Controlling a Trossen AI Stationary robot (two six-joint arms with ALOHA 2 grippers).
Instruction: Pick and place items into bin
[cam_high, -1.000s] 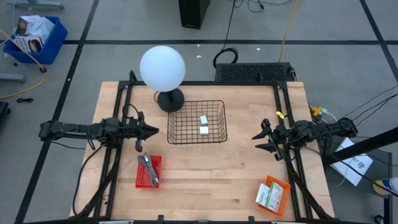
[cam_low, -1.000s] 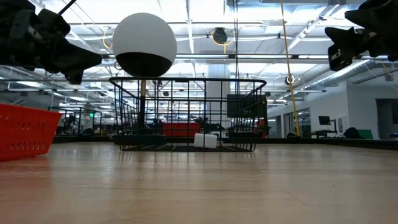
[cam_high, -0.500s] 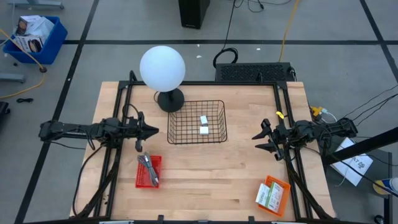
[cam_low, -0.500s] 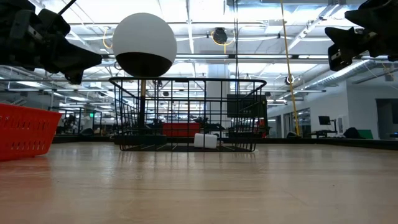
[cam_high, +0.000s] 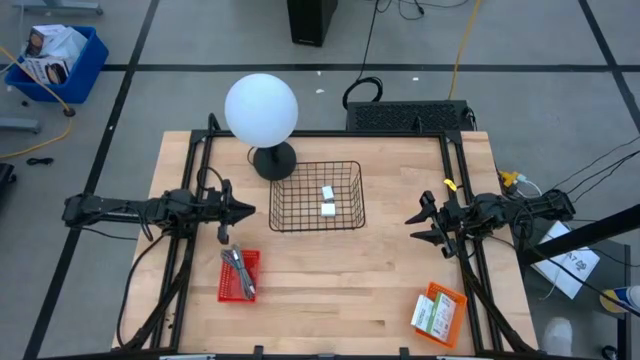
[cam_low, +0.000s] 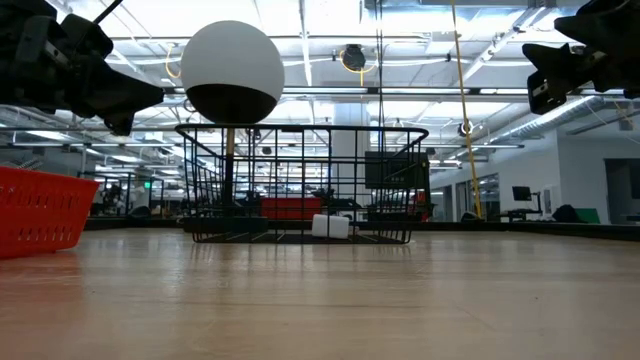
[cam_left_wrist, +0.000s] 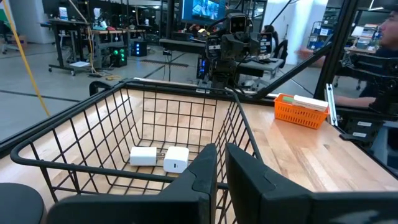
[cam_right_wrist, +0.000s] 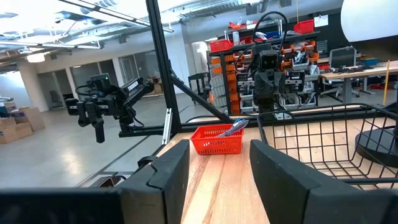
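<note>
A black wire bin (cam_high: 317, 196) stands mid-table, and two tiny white blocks (cam_high: 327, 201) lie on its floor, also seen in the left wrist view (cam_left_wrist: 160, 157). A bundle of grey cable lies in a red basket (cam_high: 239, 276). Flat white printed packets (cam_high: 434, 316) rest in an orange basket (cam_high: 440, 313). My left gripper (cam_high: 247, 210) hovers shut just left of the bin, above the table (cam_left_wrist: 222, 149). My right gripper (cam_high: 412, 228) hovers open to the bin's right (cam_right_wrist: 219, 155).
A big white globe lamp (cam_high: 261, 110) stands on a dark base at the bin's far-left corner. Black frame rails (cam_high: 455, 200) run along the table's left and right sides. Bare wood lies between the red and orange baskets along the near edge.
</note>
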